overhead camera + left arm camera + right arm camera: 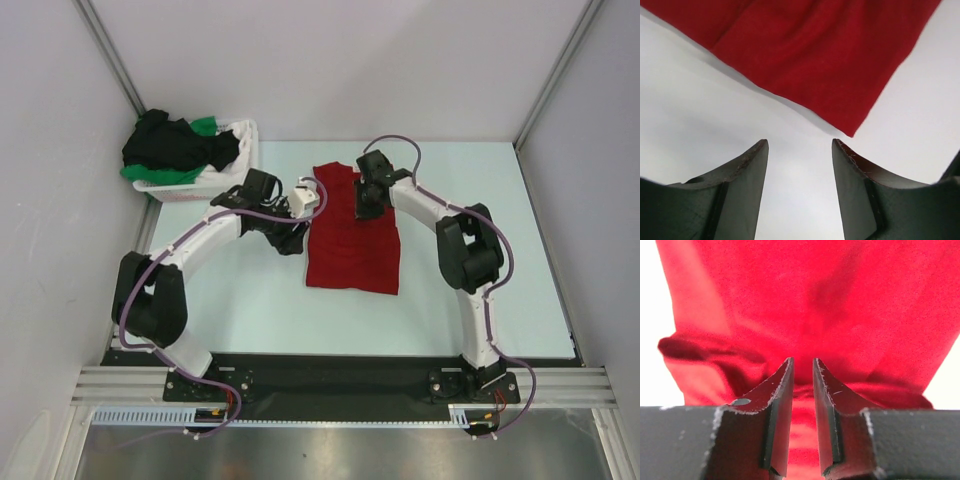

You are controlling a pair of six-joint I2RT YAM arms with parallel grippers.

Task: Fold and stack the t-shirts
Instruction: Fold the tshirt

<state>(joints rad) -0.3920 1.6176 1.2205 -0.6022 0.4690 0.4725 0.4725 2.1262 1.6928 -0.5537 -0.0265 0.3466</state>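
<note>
**A:** Where's the red t-shirt (350, 250)?

**B:** Flat at mid-table (480, 200), hem toward six o'clock, looking part-folded. The right gripper (802, 362) is over the middle of its upper half. Its jaws are nearly together but hold nothing, with the cloth beneath them.

**A:** And the left gripper (800, 145)?

**B:** It's at the shirt's nine o'clock edge, jaws apart and holding nothing.

**A:** Mid-fold, then?

**B:** I'd say so. Next each needs a grip, so both can carry the top toward six. The black and green tees (170, 145) lie in the basket (245, 135) at ten o'clock.
</note>
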